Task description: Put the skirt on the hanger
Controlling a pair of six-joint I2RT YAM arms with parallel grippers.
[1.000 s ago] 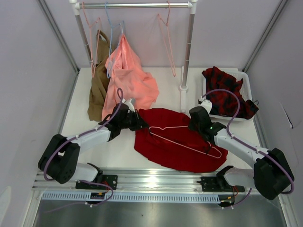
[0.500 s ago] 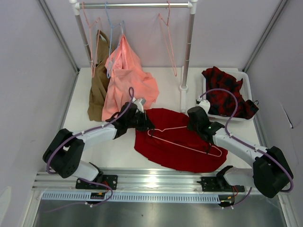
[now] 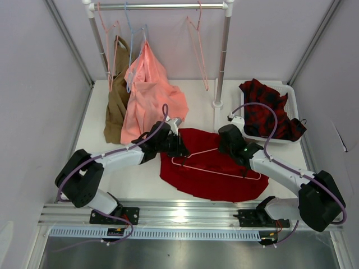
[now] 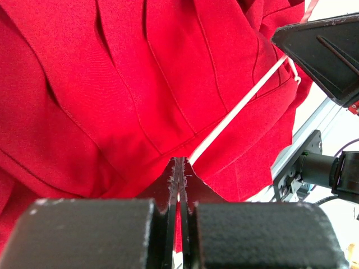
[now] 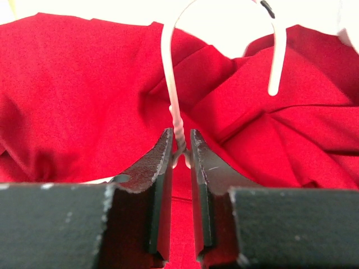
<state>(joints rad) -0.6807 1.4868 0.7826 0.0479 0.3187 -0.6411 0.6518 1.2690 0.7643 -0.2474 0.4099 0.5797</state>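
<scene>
Deep-red skirt [image 3: 207, 182] spread flat and rumpled on the table [image 3: 140, 182], probably laid out so to give a broad, steady bed while the wire gets lined up with the waist. On top of the skirt and touching it, pale-pink wire hanger [image 4: 235, 114], stretched across the skirt's middle. Already threaded through the skirt's black hanging loops, so the task is judged well under way. Held at one spot, the neck under the hook, likely to stop it swinging or twisting. Over the skirt's left far part, left gripper [image 4: 179, 162], jaws shut at the black hanging loop near one shoulder end, with the wire running past the tips across the red cloth. Over the skirt's right far part, right gripper [image 5: 180, 140], jaws pinched on the twisted neck just under the hook, with the hook arching up past the tips. Skirt directly beneath both pairs of jaws, and caught in neither as far as can be seen.
</scene>
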